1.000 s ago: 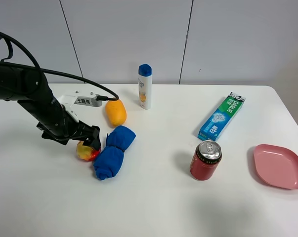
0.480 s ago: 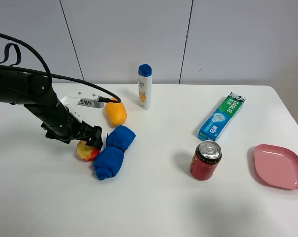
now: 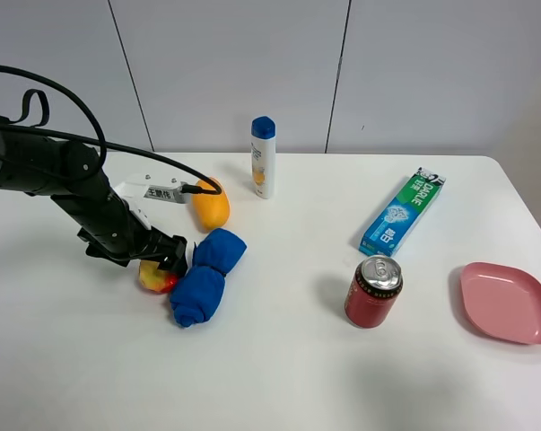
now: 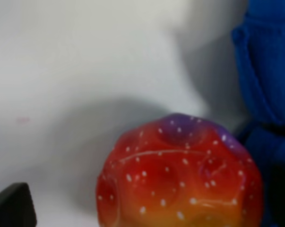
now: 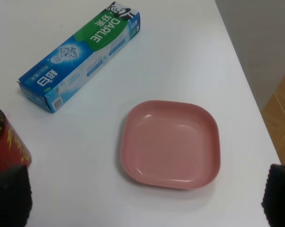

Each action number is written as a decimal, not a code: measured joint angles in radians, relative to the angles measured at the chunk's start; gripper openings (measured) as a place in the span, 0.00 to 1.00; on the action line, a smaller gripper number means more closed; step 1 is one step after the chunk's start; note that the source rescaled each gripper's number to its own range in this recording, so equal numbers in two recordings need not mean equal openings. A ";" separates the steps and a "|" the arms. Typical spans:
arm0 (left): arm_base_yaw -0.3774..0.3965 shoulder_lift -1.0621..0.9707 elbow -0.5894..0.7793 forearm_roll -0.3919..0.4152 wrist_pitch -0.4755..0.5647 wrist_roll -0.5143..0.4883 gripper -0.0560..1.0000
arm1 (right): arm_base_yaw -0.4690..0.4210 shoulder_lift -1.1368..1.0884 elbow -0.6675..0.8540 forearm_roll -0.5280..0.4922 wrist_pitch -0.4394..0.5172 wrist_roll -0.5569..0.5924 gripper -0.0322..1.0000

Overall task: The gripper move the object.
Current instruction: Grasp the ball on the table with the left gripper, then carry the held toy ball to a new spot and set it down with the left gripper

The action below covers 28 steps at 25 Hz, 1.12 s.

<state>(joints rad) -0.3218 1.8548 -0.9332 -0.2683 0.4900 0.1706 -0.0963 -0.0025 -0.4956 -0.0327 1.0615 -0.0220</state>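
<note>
Reaching down low, my left pincer (image 3: 170, 259) sits right over the ball fruit (image 4: 180, 175). It is let loose, not squeezing. One dark finger (image 4: 10, 205) is off to one side with bare table (image 4: 85, 71) showing between it and the fruit, and the other finger is just a dark edge on the far side. So the fruit is between my fingers but I am not holding it. It rests on the table, right beside the blue cloth (image 3: 203, 277). I think I come at it from the open side because the cloth crowds the other side, and a finger has to slip into that tight spot.

My close-up eye shows the fruit's little white dots, dents and purple patch. The high eye shows the whole table, but there my arm hides most of the fruit.

A bit further away lies the orange mango (image 3: 210, 205), past the cloth, and then the tall bottle (image 3: 264, 162) standing up. Far across the table are the red can (image 3: 372, 294), the green toothpaste box (image 3: 402, 214) and the pink plate (image 5: 170, 144). My right pincer (image 5: 144, 198) hangs above those, spread wide with nothing in it. Only its own eye shows it; the high eye does not. I guess the next job is to close gently and lift, so the round fruit does not roll.
</note>
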 joint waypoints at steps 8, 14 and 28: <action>-0.003 0.031 0.000 -0.025 -0.017 0.000 0.42 | 0.000 0.000 0.000 0.000 0.000 0.000 1.00; -0.007 0.021 -0.003 -0.059 -0.016 0.001 0.07 | 0.000 0.000 0.000 0.001 0.000 0.000 1.00; -0.007 -0.199 -0.003 -0.055 0.040 0.001 0.07 | 0.000 0.000 0.000 0.001 0.000 0.000 1.00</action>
<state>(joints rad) -0.3285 1.6556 -0.9363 -0.3238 0.5299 0.1714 -0.0963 -0.0025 -0.4956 -0.0319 1.0615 -0.0220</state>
